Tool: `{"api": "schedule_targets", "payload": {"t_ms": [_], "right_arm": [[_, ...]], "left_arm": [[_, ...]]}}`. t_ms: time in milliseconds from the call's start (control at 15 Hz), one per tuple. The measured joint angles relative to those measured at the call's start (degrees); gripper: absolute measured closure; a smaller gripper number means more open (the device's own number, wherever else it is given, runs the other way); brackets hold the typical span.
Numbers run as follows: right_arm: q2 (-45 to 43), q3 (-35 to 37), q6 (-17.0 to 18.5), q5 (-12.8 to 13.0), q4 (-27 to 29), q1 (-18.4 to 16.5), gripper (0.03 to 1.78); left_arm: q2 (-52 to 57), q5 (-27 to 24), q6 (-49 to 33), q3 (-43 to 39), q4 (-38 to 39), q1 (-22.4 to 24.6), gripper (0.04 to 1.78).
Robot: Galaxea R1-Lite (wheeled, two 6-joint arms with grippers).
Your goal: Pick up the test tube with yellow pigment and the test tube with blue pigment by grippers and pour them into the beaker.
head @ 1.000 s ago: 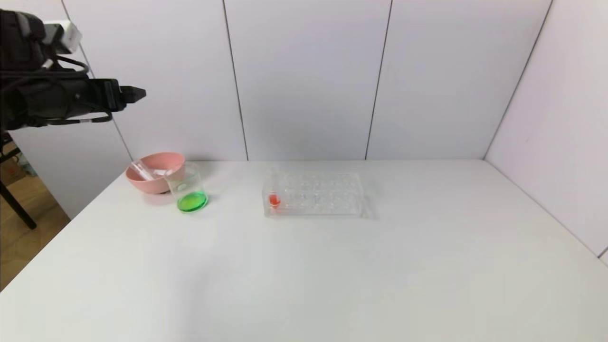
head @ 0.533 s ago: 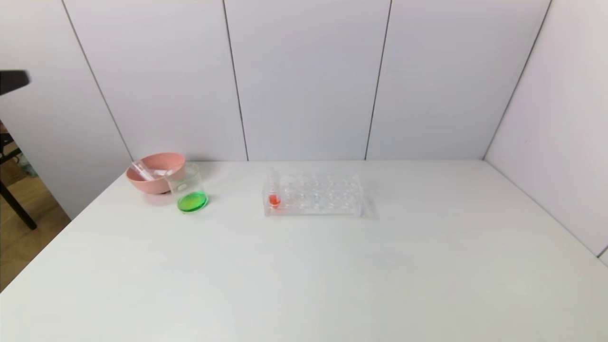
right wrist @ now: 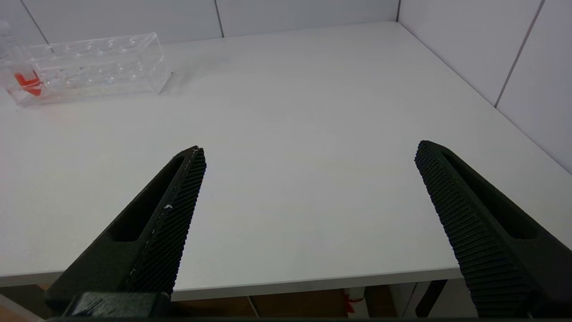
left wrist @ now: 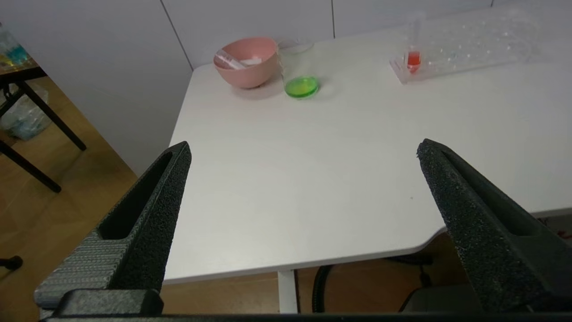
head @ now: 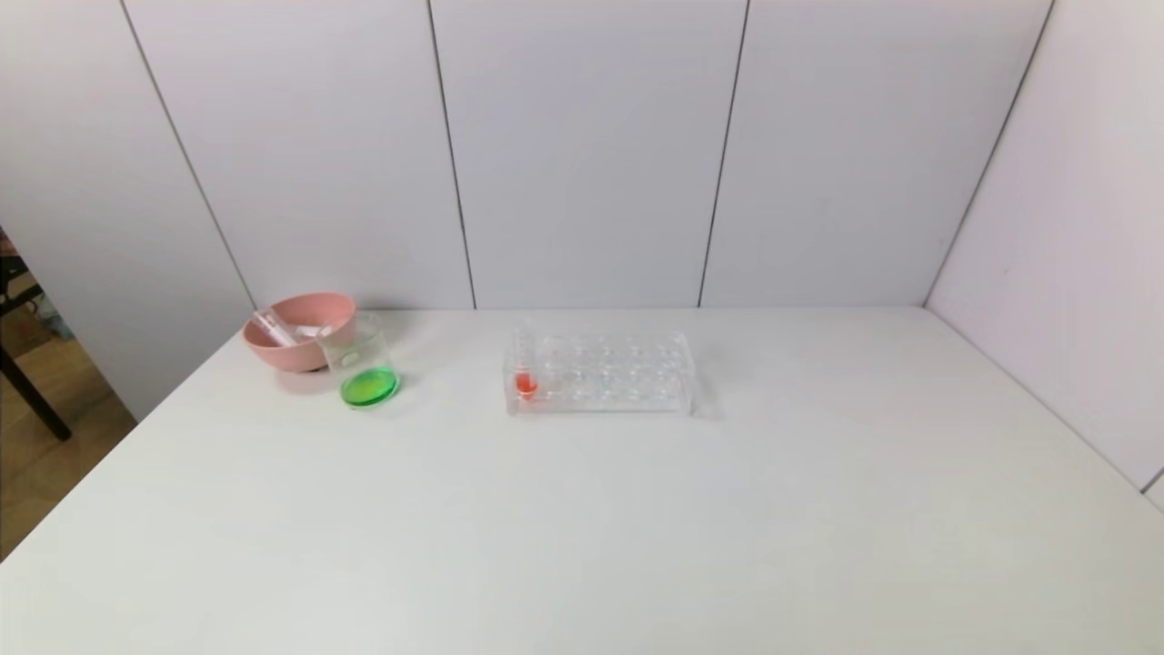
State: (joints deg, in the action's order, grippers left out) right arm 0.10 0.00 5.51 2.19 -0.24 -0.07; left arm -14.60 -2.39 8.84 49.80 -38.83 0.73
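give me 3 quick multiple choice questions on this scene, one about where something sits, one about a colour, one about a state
1. Where is the beaker?
A. inside the tube rack
B. on the table beside the pink bowl
C. held in a claw

2. What colour is the liquid in the beaker?
A. green
B. yellow
C. blue

3. How do the two claws stand?
A. both shut on tubes
B. only the left one is open
C. both open and empty

Answers:
1. B, it stands on the table right next to the pink bowl, well left of the tube rack.
2. A, a green pool lies at its bottom.
3. C, the left claw and the right claw each show two fingers spread wide with nothing between them.
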Motion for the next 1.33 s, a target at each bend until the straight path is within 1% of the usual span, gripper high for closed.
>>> {"api": "schedule_targets", "payload": {"t_ms": [133,267,533,600,667,733,867,1067,1333], "right_arm": [[0.00,0.00,0.00,0.00,0.02,0.00,0.10],[0.00,0.00,0.00,-0.02,0.02,-0.02,0.10],[0.00,0.00,0.00,0.00,0.02,-0.02,0.10],[0.00,0.00,0.00,0.00,0.02,-0.02,0.10],[0.00,0.00,0.00,0.00,0.02,0.00,0.10],[0.00,0.00,0.00,0.00,0.04,0.00,0.10],[0.00,0.00,0.00,0.00,0.02,0.00,0.10],[0.00,0.00,0.00,0.00,0.02,-0.02,0.10],[0.01,0.00,-0.04,0.00,0.02,0.05,0.10]], "left_arm": [[4.74,-0.04,0.45,-9.59,2.72,-0.05,0.06],[8.87,0.05,-0.35,-20.68,8.31,-0.27,0.06],[13.20,0.38,-4.07,-42.30,27.48,-0.52,0.06],[13.68,0.68,-5.38,-45.69,32.72,-0.55,0.06],[14.08,0.94,-6.41,-47.71,36.88,-0.55,0.06],[14.34,1.13,-7.44,-48.79,38.99,-0.55,0.06],[14.60,1.51,-9.98,-49.53,39.24,-0.55,0.06],[14.63,3.88,-13.74,-49.75,39.56,-0.57,0.06],[14.60,4.17,-14.10,-49.80,39.56,-0.55,0.06]]}}
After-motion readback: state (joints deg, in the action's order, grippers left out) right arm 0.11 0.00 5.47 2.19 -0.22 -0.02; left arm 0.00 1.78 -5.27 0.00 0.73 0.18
